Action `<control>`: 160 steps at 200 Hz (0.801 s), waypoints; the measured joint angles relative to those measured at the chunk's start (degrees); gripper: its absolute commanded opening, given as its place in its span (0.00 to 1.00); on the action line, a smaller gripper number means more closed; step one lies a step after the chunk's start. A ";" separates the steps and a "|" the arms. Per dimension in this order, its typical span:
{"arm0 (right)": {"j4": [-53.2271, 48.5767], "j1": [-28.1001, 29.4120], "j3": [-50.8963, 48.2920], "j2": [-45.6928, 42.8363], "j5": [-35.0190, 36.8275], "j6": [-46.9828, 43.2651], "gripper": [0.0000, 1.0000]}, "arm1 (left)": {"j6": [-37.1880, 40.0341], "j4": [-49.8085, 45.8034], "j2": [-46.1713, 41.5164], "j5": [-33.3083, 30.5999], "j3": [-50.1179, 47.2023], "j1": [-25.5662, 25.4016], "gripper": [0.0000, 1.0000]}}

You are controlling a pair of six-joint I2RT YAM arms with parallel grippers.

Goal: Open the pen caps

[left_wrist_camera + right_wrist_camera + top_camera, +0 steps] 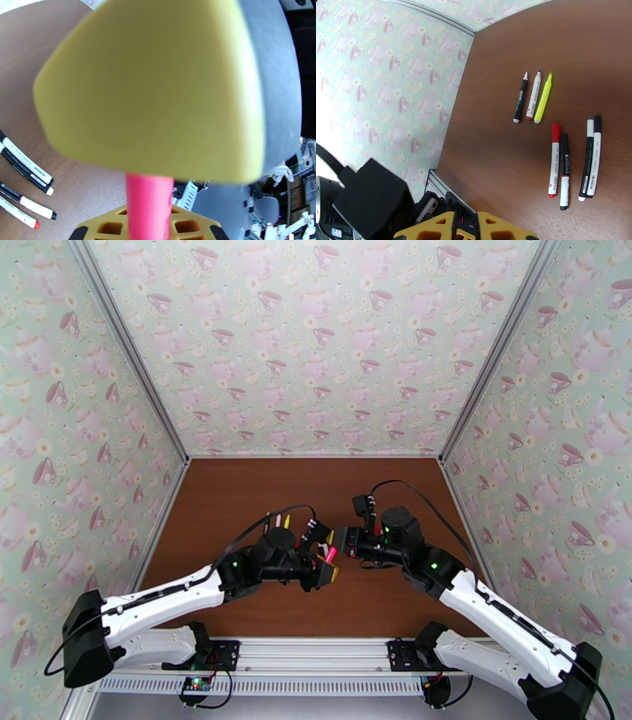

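A pink-red pen (330,554) hangs above the table's middle, between my two grippers. My left gripper (324,565) is shut on it; in the left wrist view its pink barrel (149,203) rises from between my yellow fingers (114,227). The barrel's far end runs under a big yellow finger pad (158,87) of my right gripper (346,543), which is shut on that end. Whether the pen's cap is on is hidden. On the table, several pens (554,160) lie with their pen caps (555,132) on, and three lie uncapped (533,96).
The pens on the brown table (501,150) lie in loose rows behind my left arm, some showing at its wrist. Patterned walls (316,343) close in the table at the back, left and right. A metal rail (316,654) runs along the near edge.
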 measured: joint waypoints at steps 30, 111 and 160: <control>-0.94 -0.39 0.04 -0.59 -0.33 0.00 0.06 | 0.39 -0.04 -0.02 0.55 0.07 -0.20 0.01; -1.70 -4.24 0.07 -0.59 -7.63 -0.61 0.05 | 1.95 -0.98 -0.96 1.03 0.24 -0.42 0.00; -4.35 -5.40 0.39 -1.20 -6.75 -0.42 0.05 | 3.39 -3.32 1.62 0.59 2.89 -0.87 0.00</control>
